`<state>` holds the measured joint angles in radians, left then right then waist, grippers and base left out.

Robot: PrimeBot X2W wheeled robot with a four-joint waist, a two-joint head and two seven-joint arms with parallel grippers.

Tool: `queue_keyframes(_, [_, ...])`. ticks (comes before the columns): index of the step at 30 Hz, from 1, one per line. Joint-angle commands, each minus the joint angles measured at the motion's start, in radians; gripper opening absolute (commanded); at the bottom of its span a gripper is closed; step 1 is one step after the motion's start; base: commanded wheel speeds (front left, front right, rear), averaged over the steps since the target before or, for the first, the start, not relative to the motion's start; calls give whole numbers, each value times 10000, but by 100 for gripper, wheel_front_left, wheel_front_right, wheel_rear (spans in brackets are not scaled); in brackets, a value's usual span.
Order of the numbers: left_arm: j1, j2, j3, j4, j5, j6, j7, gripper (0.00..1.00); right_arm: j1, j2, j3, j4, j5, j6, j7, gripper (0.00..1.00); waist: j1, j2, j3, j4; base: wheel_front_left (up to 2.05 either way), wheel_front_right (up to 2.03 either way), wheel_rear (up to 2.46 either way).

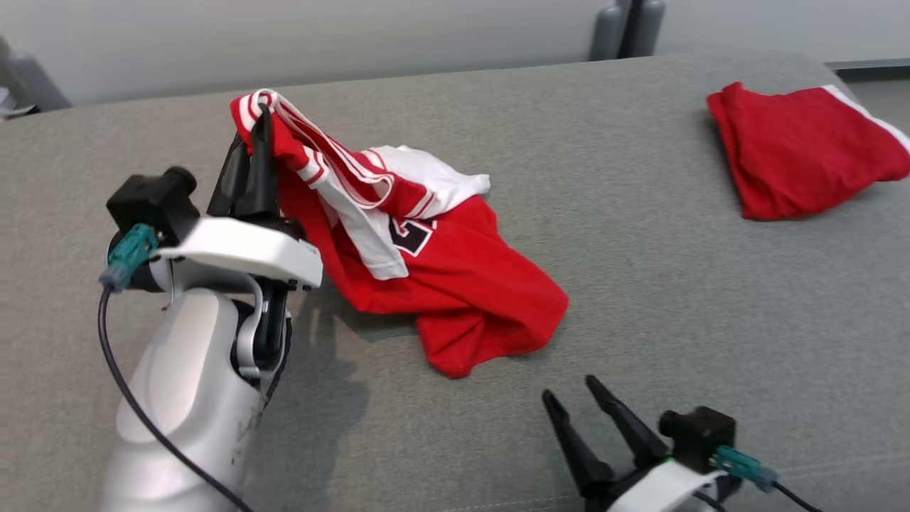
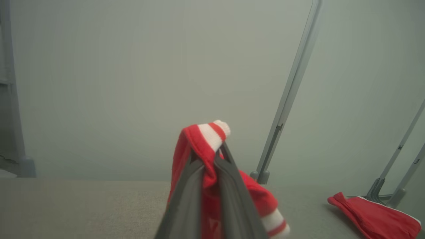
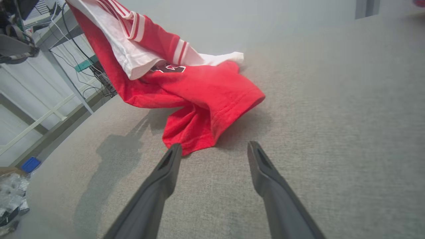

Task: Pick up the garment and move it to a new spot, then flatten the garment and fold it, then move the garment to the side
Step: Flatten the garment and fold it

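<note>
Head view: garment [image 1: 455, 299], a red-and-white jersey, is being gripped by its striped trim in the left gripper [image 1: 261, 117], jaws pinched tight on the cloth. That end is being raised at far left while the red body is trailing on the grey cushion [image 1: 640, 284]; this is judged to be the carry to a new spot. Right gripper [image 1: 569, 389] is being held at near right, jaws wide apart and nothing in them. A second red cloth [image 1: 803, 149] is lying far right, well apart.

Left wrist view: trim is being draped over the pinched fingers; metal stand legs [image 2: 289, 93] are standing beyond the cushion.

Right wrist view: garment's near hem is lying just beyond the spread fingers. Rightward placement is judged limited by the second cloth.
</note>
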<state>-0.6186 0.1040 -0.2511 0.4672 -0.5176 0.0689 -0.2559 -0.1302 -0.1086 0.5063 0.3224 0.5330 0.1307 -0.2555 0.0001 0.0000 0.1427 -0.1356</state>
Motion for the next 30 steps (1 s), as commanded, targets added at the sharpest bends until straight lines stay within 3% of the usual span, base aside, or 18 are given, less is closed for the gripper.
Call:
queue_keyframes(1, [-18, 154, 411, -474, 249, -56, -58, 0, -415, 38, 376, -98, 82, 0, -63, 100, -1, 0, 204, 323, 0, 0, 0])
queue_keyframes(8, [1412, -223, 1703, -2086, 1126, -392, -58, 0, -1973, 403, 1867, 1215, 114, 0, -63, 100, -1, 0, 583, 854, 0, 0, 0])
queue_keyframes(12, [2121, -380, 2137, -2657, 1485, -674, -58, 0, -2962, 554, 2267, 2705, -12, 0, -63, 100, -1, 0, 735, 1205, 0, 0, 0])
queue_keyframes(19, [2293, -514, 2191, -2765, 1471, -960, -58, 0, -3752, 580, 3071, 4386, 500, 0, -63, 100, -1, 0, 872, 1725, 0, 0, 0])
queue_keyframes(25, [2148, -533, 1872, -2856, 1261, -953, -58, 0, -4447, 582, 3813, 5383, 1160, 0, -63, 100, -1, 0, 1023, 1947, 0, 0, 0])
queue_keyframes(28, [2103, -535, 1681, -2927, 1173, -867, -58, 0, -4722, 582, 4191, 5964, 1412, 0, -63, 18, -1, 0, 1075, 2000, 0, 0, 0])
queue_keyframes(29, [2094, -535, 1638, -2951, 1156, -839, -58, 0, -4795, 583, 4293, 6145, 1510, 0, -63, 0, -1, 0, 1090, 2005, 0, 0, 0])
queue_keyframes(30, [2089, -536, 1607, -2973, 1148, -815, -58, 0, -4860, 583, 4443, 6303, 1584, 0, -63, 0, -1, 0, 1106, 2004, 0, 0, 0])
